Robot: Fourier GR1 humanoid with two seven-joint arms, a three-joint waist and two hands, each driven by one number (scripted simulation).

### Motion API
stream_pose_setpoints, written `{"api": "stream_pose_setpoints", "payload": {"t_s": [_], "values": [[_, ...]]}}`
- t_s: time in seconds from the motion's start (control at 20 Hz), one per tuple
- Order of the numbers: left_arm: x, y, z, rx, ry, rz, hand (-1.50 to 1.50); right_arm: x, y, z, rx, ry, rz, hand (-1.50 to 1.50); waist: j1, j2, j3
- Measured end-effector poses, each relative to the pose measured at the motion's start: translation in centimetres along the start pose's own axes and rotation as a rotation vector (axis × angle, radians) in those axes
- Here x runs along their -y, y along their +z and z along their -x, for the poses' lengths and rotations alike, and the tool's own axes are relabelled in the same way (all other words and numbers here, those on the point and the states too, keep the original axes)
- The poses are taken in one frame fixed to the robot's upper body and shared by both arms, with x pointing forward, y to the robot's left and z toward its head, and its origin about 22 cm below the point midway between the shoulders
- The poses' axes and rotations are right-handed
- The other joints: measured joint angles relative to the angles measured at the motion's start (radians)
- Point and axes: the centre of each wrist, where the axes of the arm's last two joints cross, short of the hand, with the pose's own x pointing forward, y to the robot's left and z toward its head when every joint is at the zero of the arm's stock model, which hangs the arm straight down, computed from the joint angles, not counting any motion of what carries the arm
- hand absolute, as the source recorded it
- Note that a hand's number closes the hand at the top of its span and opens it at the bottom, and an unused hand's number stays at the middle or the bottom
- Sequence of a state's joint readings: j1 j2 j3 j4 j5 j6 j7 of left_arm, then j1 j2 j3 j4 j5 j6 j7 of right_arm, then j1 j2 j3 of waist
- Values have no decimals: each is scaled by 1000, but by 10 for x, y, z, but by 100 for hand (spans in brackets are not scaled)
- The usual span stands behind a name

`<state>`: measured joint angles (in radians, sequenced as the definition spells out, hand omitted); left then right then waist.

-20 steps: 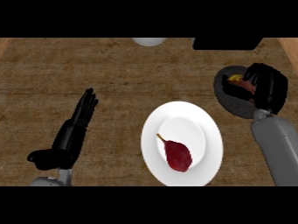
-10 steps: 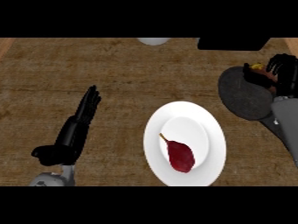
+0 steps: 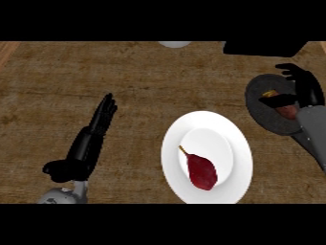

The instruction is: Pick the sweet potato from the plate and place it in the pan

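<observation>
Right hand (image 3: 303,86) now farther over pan (image 3: 267,115), fingers opened; sweet potato (image 3: 287,111) inside.

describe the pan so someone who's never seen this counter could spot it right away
On the wooden counter, look right of the white plate. The pan is the dark grey round disc under the right robot hand, the only dark dish there.

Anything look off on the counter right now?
Yes: a dark red, leaf-shaped item lies on the plate, while an orange-brown piece sits in the pan, partly hidden by the right robot hand.
</observation>
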<state>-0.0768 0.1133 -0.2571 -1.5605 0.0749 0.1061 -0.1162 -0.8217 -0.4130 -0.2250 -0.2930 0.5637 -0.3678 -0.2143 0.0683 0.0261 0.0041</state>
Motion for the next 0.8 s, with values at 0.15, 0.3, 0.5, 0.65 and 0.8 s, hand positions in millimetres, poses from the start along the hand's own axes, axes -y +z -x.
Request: {"api": "stream_pose_setpoints", "payload": {"t_s": [0.15, 0.3, 0.5, 0.65, 0.8], "values": [[-1, -2, -3, 3, 2, -2, 0, 1, -2, -1, 29, -67, 7, -150, 0, 1, 1], [-4, -1, -2, -1, 1, -7, 0, 0, -2, -1, 78, -176, 63, -150, -8, -1, 1], [-7, 1, -1, -5, 4, -20, 0, 10, -2, 9, 102, -310, 128, -150, -20, -6, 0], [-4, 3, 5, -12, 1, -26, 0, 22, -2, 20, 95, -408, 137, -150, -30, -9, -1], [-3, 7, 5, -15, 4, -34, 0, 38, 2, 42, 101, -501, 124, -150, -36, -12, -1]]}}
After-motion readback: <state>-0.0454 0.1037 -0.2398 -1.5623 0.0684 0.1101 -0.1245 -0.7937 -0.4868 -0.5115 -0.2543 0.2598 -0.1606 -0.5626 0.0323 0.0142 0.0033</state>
